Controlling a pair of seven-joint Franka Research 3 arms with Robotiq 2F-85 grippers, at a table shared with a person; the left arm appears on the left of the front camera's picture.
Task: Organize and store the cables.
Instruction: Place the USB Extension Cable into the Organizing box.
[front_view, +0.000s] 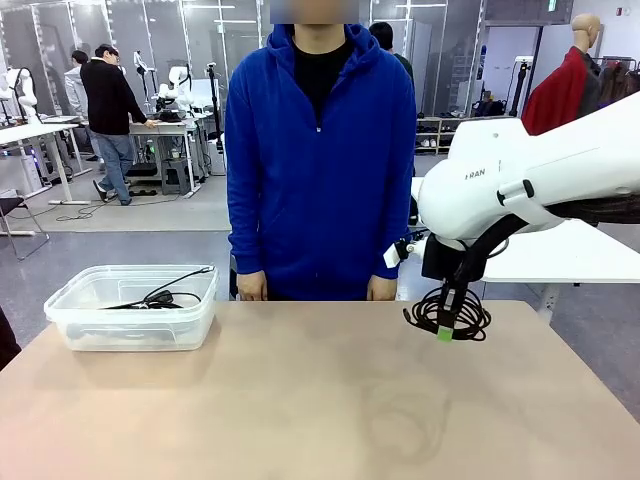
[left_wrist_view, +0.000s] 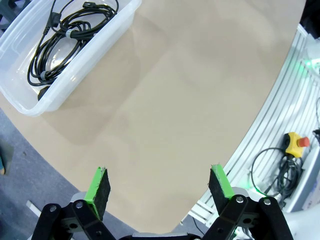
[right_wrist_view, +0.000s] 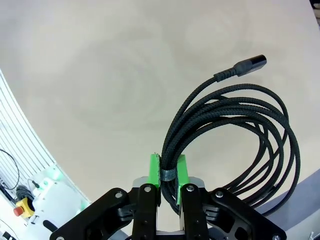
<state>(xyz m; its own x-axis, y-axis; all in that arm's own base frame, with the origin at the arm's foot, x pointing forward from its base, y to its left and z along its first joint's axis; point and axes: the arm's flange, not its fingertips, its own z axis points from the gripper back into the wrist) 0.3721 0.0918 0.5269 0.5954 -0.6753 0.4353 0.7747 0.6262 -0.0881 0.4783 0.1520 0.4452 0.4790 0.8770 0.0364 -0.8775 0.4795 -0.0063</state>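
Observation:
A coiled black braided cable (right_wrist_view: 240, 130) hangs in my right gripper (right_wrist_view: 168, 172), whose green pads are shut on the coil's strands. In the front view this cable (front_view: 450, 312) dangles just above the far right part of the table, under the right gripper (front_view: 446, 328). Another coiled black cable (left_wrist_view: 65, 37) lies inside the clear plastic bin (left_wrist_view: 75, 80); the front view has this cable (front_view: 155, 297) in the bin (front_view: 130, 325) at the far left. My left gripper (left_wrist_view: 159, 186) is open and holds nothing, above the bare tabletop near the bin.
A person in a blue hoodie (front_view: 320, 170) stands at the far edge, hands (front_view: 252, 287) hanging at the table's rim. The tan tabletop (front_view: 320, 400) spreads between bin and right arm. A red emergency button (left_wrist_view: 296, 143) and floor cords sit beyond the table edge.

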